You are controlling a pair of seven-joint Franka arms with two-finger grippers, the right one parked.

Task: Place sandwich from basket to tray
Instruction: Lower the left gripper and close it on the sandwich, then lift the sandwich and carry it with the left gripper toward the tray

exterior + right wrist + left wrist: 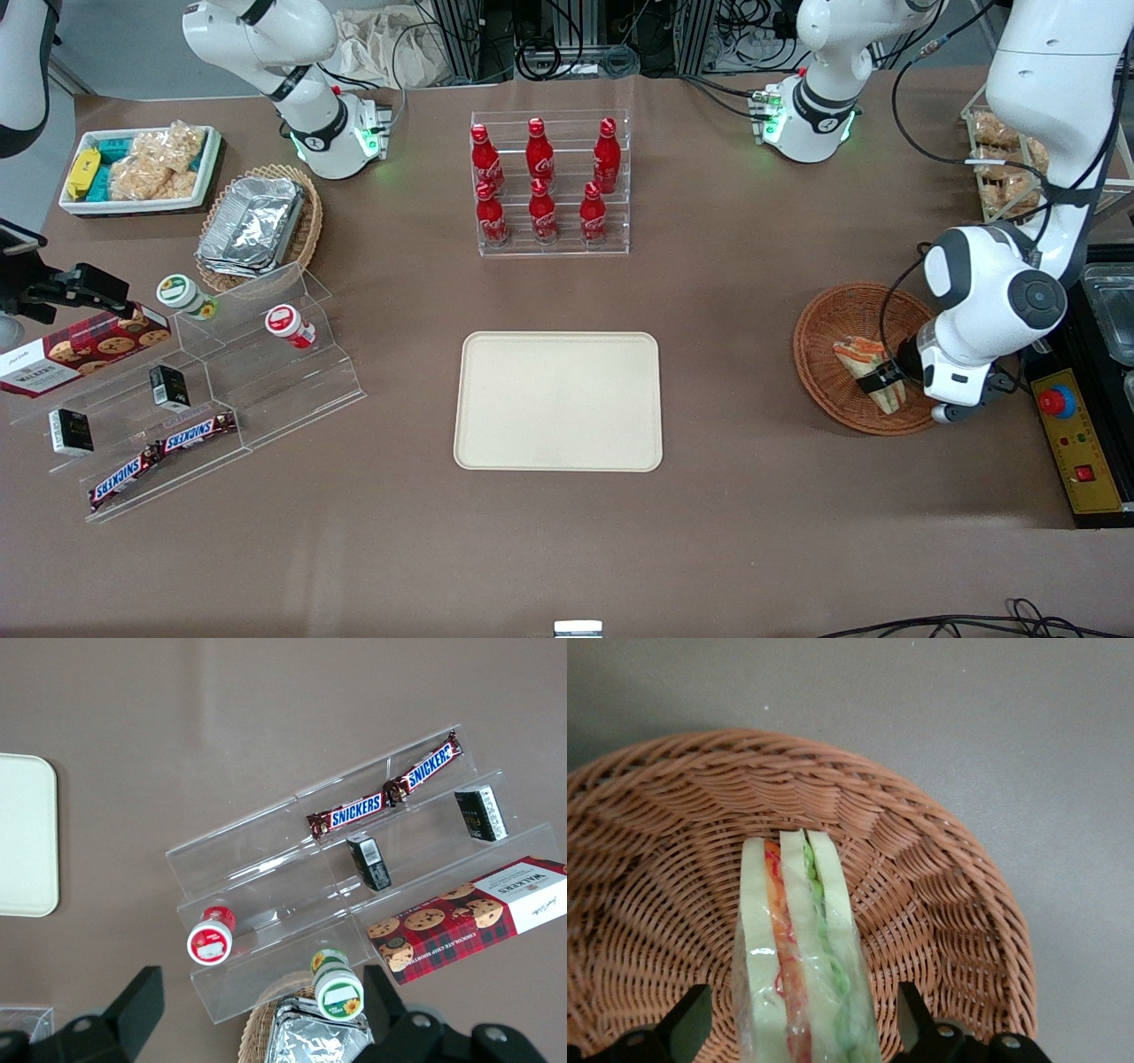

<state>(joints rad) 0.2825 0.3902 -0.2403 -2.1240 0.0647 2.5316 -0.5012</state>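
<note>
A: What's hidden or cut off?

B: Starting at the parked arm's end of the counter (pixel 753 292), the tray (pixel 558 400) shows whole from the front, but the right wrist view catches only 1 rounded end of it. Toward the working arm's end, the arm's white body covers part of the basket (pixel 855 354) rim. In the left wrist view the wrapped sandwich (pixel 799 957) runs out of frame at its wide end.

A: And the hand?

B: The hand (pixel 881 379) is down in the basket, its 2 fingers (pixel 687 1020) spread, 1 on each side of the sandwich. I cannot tell whether they touch the wrap.

A: Open room?

B: Bare counter lies between basket and tray, and the tray's surface holds nothing.
</note>
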